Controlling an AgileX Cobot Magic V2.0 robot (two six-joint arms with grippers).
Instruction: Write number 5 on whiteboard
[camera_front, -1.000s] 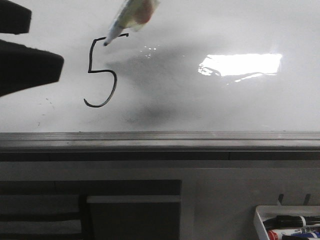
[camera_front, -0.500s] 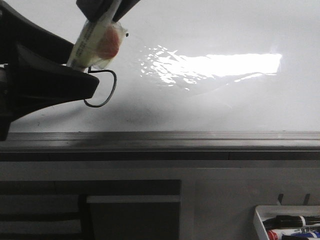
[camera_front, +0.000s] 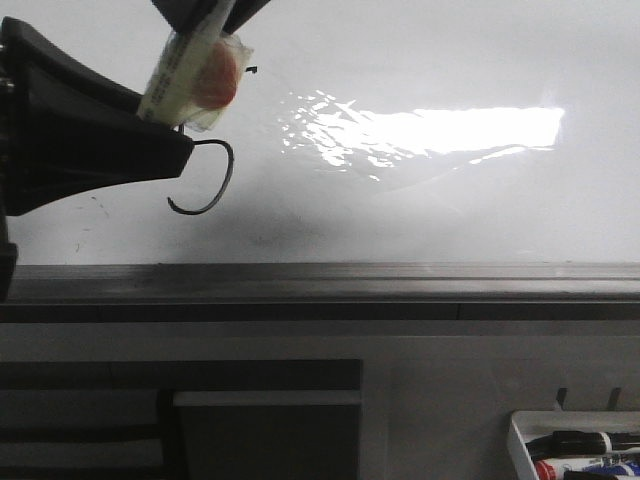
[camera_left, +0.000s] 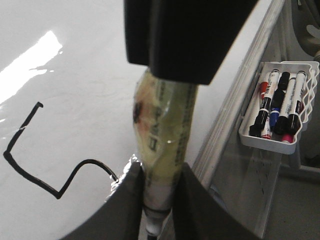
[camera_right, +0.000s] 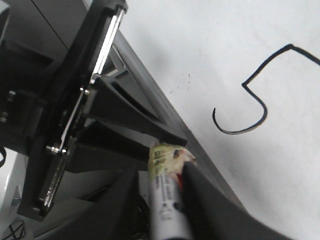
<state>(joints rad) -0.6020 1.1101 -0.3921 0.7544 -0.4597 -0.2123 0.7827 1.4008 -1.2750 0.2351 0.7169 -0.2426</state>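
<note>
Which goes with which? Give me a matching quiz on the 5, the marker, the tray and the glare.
Things:
1. 5
2. marker
3. tray
4. glare

Descriptions:
A. bright patch on the whiteboard, right of the digit
B. below the board at lower right, holding pens
C. clamped in the left gripper and right gripper
D. thin black line, partly hidden behind an arm

Pairs: 1-D, 2-C, 3-B, 4-A
</note>
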